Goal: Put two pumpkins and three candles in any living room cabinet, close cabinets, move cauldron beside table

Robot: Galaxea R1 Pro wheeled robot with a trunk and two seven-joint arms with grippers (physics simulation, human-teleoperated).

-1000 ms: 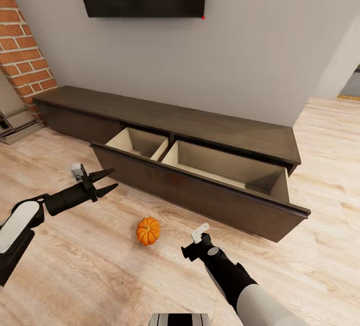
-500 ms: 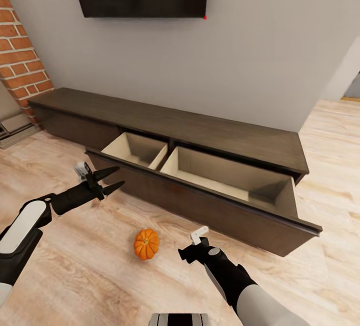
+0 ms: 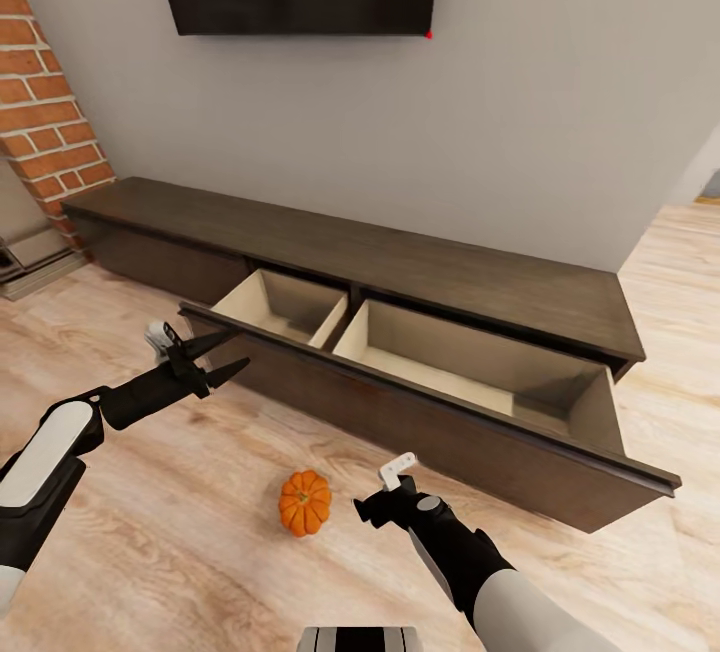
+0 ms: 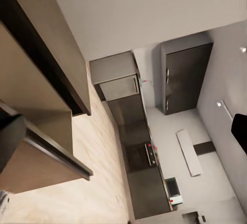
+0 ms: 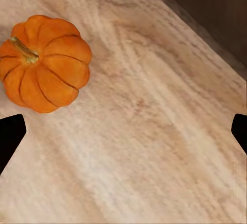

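ribbed orange pumpkin on pale woodgrain floor, dark wooden cabinet

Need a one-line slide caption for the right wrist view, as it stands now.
Small orange ribbed pumpkin lying on the pale wood floor, off to one side of the open right gripper, dark-brown cabinet front beyond.

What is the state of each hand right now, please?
Left hand: open, holding nothing.
Right hand: open, empty, above the floor beside the pumpkin.
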